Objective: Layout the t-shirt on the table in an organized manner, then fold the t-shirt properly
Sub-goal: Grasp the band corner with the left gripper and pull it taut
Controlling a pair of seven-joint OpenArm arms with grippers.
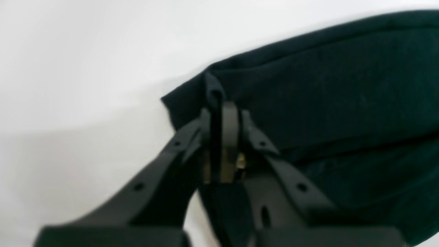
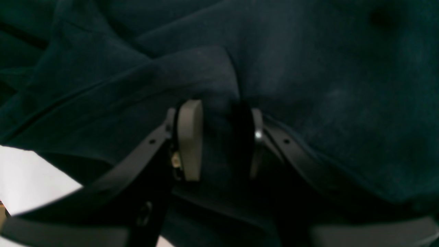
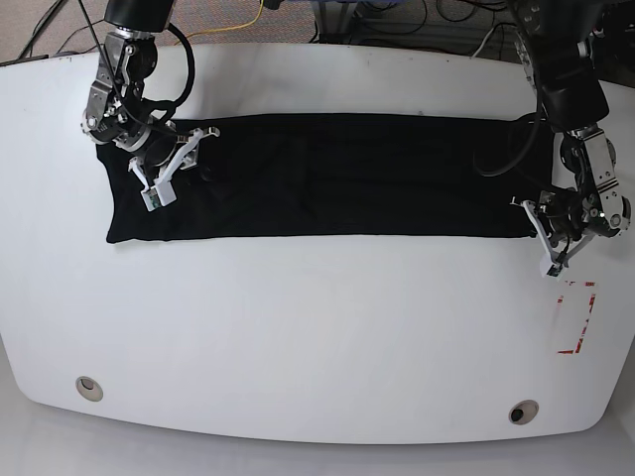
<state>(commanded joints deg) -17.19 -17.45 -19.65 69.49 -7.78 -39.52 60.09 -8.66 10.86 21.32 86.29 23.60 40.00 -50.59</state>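
The plain black soft-fabric t-shirt [image 3: 327,178] lies stretched into a long flat band across the far half of the large glossy white table [image 3: 298,337], well apart from the two round grommet holes [image 3: 89,388] along the near edge. At one end of the shirt the left gripper [image 1: 221,113] pinches a corner fold of cloth between its closed pads. At the shirt's other end the right gripper [image 2: 219,137] is clamped on a bunched ridge of fabric. Red tape marks [image 3: 575,317] sit just beside the left gripper's end.

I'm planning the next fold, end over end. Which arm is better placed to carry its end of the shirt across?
Probably the left: its gripper pinches the very corner of the t-shirt, over bare table. The right gripper grips bunched cloth further in.
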